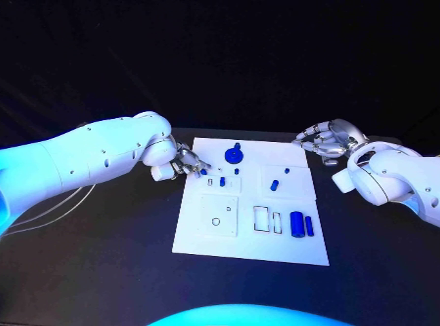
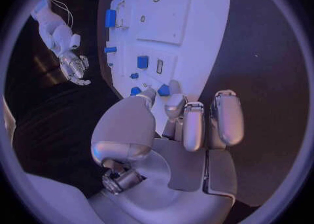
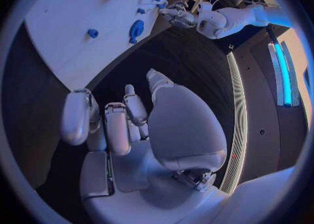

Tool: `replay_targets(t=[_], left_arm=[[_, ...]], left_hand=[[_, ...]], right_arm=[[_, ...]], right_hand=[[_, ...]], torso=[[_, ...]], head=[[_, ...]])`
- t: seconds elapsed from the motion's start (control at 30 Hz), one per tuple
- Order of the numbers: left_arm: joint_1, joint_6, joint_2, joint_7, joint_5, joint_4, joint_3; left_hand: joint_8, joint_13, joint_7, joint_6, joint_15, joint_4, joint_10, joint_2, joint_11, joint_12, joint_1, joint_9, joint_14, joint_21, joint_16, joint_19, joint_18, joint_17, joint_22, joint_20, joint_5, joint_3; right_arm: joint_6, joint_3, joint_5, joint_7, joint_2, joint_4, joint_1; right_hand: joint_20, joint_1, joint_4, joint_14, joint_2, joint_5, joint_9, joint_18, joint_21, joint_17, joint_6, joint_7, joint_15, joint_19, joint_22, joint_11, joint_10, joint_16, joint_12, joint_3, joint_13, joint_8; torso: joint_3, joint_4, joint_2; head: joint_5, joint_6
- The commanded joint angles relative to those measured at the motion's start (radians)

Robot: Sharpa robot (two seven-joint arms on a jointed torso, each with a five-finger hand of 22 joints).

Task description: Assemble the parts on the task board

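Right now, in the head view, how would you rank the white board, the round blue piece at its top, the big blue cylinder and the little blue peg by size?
1. Task board
2. Round blue piece and big blue cylinder: too alike to rank.
3. Little blue peg

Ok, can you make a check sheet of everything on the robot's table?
Surface: black table, bare round the board.
Job's things: white task board; round blue part at its far edge; big blue cylinder by two empty slots; small blue parts between.
Clutter: nothing seen.
Hands: left hand over the board's far-left corner, fingertips by a small blue part, grip unclear; right hand off the board, fingers curled, holding nothing.
Cables: pale cable under the left arm.
Surroundings: dark backdrop.
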Motion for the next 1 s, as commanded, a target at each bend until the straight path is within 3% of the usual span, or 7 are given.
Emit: replay_targets(t=[0.03, 0.47, 0.6, 0.73, 0.77, 0.87, 1.0], left_arm=[[-0.001, -0.007, 0.004, 0.006, -0.001, 0.0, 0.0], [-0.007, -0.02, 0.012, 0.015, 0.0, -0.009, 0.0], [-0.007, -0.023, 0.012, 0.019, 0.0, -0.01, 0.0], [-0.008, -0.021, 0.012, 0.02, 0.0, -0.009, 0.0], [-0.008, -0.02, 0.012, 0.021, 0.0, -0.009, 0.0], [-0.008, -0.018, 0.01, 0.024, 0.001, -0.007, 0.0], [-0.009, -0.017, 0.006, 0.029, 0.001, -0.005, 0.0]], left_hand=[[0.025, 0.019, -0.005, -0.003, -0.015, -0.011, 0.026, -0.002, -0.009, 0.007, 0.023, 0.013, 0.088, 0.022, 0.015, 0.006, -0.018, 0.203, 0.036, -0.004, 0.014, 0.072], [0.024, 0.022, -0.006, -0.005, -0.015, -0.014, 0.025, -0.007, -0.009, 0.005, 0.048, 0.014, 0.088, 0.023, 0.014, 0.006, -0.018, 0.204, 0.036, -0.005, 0.014, 0.139], [0.025, 0.023, -0.007, -0.008, -0.017, -0.027, 0.025, -0.018, -0.011, 0.003, 0.074, 0.016, 0.088, 0.023, 0.014, 0.006, -0.018, 0.204, 0.037, -0.005, 0.014, 0.189], [0.022, 0.023, -0.01, -0.018, -0.02, -0.075, 0.022, -0.043, -0.014, -0.003, 0.121, 0.018, 0.088, 0.022, 0.013, 0.005, -0.018, 0.204, 0.037, -0.008, 0.014, 0.316], [0.024, 0.024, -0.007, -0.02, -0.019, -0.095, 0.021, -0.062, -0.012, -0.006, 0.12, 0.02, 0.088, 0.021, 0.013, 0.004, -0.018, 0.203, 0.036, -0.008, 0.015, 0.382], [0.033, 0.024, -0.003, -0.025, -0.016, -0.138, 0.022, -0.09, -0.011, -0.01, 0.082, 0.029, 0.088, 0.02, 0.012, 0.003, -0.017, 0.203, 0.036, -0.006, 0.015, 0.513], [0.045, 0.023, 0.001, -0.036, -0.013, -0.202, 0.022, -0.098, -0.007, -0.015, 0.047, 0.041, 0.088, 0.019, 0.011, 0.002, -0.017, 0.203, 0.035, -0.004, 0.014, 0.628]], right_arm=[[0.003, 0.0, -0.001, 0.002, 0.001, 0.001, -0.001], [0.004, 0.0, -0.001, 0.002, 0.002, 0.001, -0.001], [0.005, 0.0, -0.001, 0.001, 0.002, 0.0, -0.001], [0.006, 0.0, -0.001, 0.001, 0.002, 0.0, -0.001], [0.007, 0.0, -0.001, 0.001, 0.002, 0.0, -0.001], [0.007, 0.0, -0.001, 0.001, 0.002, -0.001, -0.001], [0.008, 0.0, -0.001, 0.001, 0.002, -0.001, -0.002]], right_hand=[[-0.008, -0.045, 0.007, 0.054, 0.001, 0.021, -0.004, 0.019, -0.017, 0.071, -0.01, -0.001, -0.003, -0.008, 0.086, -0.007, -0.011, -0.007, -0.009, 0.041, -0.003, 0.019], [-0.008, -0.045, 0.007, 0.054, 0.001, 0.021, -0.004, 0.019, -0.017, 0.071, -0.01, -0.001, -0.003, -0.008, 0.086, -0.007, -0.011, -0.007, -0.009, 0.041, -0.003, 0.019], [-0.008, -0.045, 0.007, 0.054, 0.001, 0.021, -0.004, 0.019, -0.017, 0.071, -0.01, -0.001, -0.003, -0.008, 0.086, -0.007, -0.011, -0.007, -0.009, 0.041, -0.003, 0.019], [-0.008, -0.045, 0.007, 0.054, 0.001, 0.021, -0.004, 0.019, -0.017, 0.071, -0.01, -0.001, -0.003, -0.008, 0.086, -0.007, -0.011, -0.007, -0.009, 0.041, -0.003, 0.019], [-0.008, -0.045, 0.007, 0.054, 0.001, 0.021, -0.004, 0.019, -0.016, 0.071, -0.01, -0.001, -0.003, -0.008, 0.086, -0.007, -0.011, -0.006, -0.009, 0.041, -0.003, 0.02], [-0.008, -0.044, 0.007, 0.055, 0.001, 0.021, -0.004, 0.018, -0.015, 0.073, -0.01, -0.001, -0.003, -0.007, 0.087, -0.007, -0.01, -0.005, -0.008, 0.042, -0.002, 0.02], [-0.008, -0.044, 0.007, 0.055, 0.001, 0.021, -0.004, 0.018, -0.015, 0.073, -0.01, -0.001, -0.003, -0.007, 0.087, -0.007, -0.01, -0.005, -0.008, 0.042, -0.002, 0.02]], torso=[[0.0001, -0.0003, 0.0], [0.0, -0.0003, 0.0], [0.0, 0.0007, -0.001], [0.0, 0.0003, -0.001], [-0.0001, 0.0004, 0.0], [-0.0002, 0.0003, 0.0], [-0.0003, 0.0005, 0.0]], head=[[0.0, 0.0], [-0.001, -0.002], [-0.002, -0.002], [-0.003, -0.002], [-0.003, -0.002], [-0.003, -0.002], [-0.003, -0.001]])
